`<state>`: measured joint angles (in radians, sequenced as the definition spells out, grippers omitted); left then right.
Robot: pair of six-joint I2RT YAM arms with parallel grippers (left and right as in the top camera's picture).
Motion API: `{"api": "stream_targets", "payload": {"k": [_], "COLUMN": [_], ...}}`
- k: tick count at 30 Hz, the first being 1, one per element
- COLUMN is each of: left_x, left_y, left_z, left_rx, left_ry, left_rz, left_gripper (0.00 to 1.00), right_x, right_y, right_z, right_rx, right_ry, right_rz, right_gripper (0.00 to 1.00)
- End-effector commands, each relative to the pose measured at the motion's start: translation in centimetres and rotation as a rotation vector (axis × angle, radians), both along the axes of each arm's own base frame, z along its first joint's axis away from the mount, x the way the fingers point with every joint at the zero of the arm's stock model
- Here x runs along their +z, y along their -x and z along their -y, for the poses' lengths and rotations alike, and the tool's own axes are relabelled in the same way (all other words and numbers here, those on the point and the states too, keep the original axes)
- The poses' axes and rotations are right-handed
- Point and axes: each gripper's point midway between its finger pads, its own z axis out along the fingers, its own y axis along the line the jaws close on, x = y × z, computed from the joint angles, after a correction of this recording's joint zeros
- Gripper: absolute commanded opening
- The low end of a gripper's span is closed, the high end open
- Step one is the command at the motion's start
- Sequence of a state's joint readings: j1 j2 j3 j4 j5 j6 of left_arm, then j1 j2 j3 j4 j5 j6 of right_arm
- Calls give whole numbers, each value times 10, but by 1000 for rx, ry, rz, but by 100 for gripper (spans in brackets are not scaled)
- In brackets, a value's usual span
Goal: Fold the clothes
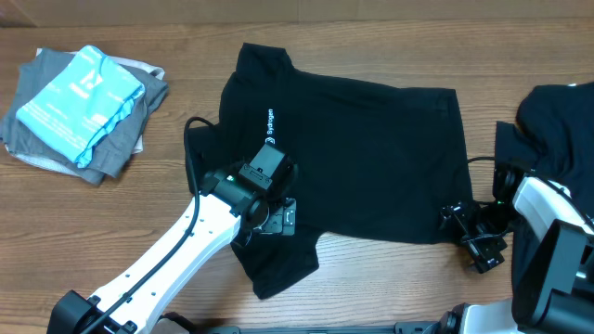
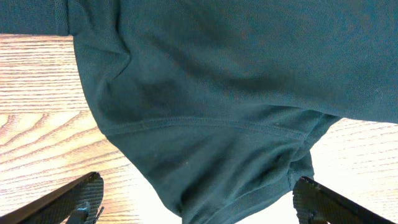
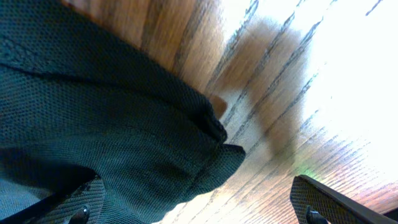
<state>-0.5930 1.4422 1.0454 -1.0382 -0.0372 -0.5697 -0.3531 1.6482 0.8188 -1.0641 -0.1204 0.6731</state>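
As arms dip, we note left claw (image 2: 198,200) wide above black cotton T-shirt (image 1: 371,158) sleeve; right claw (image 3: 198,202) wide above hem.

Overhead: high, looks straight down, wide over counter (image 1: 111,213). Left wrist: very close over black T-shirt (image 2: 236,93) sleeve. Right wrist: close, tilted, at its edge. All share shirt.

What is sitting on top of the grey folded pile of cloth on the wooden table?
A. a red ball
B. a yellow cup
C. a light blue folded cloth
C: a light blue folded cloth with white markings lies on top of the grey folded pile of cloth.
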Motion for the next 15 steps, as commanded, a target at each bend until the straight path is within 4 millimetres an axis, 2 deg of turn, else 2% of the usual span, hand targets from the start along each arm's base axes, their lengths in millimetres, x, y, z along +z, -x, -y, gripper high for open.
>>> {"api": "stream_targets", "payload": {"k": [1,6,15], "left_x": [-1,-1,-1], "left_y": [1,0,0], "left_z": [0,0,0], "left_rx": [-9,-9,-10], "left_ry": [6,7,8], "left_rz": [-3,0,0], "left_gripper": [100,100,100], "right_x": [-4,4,20], "right_y": [11,14,8], "right_z": [1,0,3], "right_rx": [13,53,71], "right_ry": [19,-2,-11], "right_rz": [-44,-64,-70], "right_gripper": [100,100,100]}}
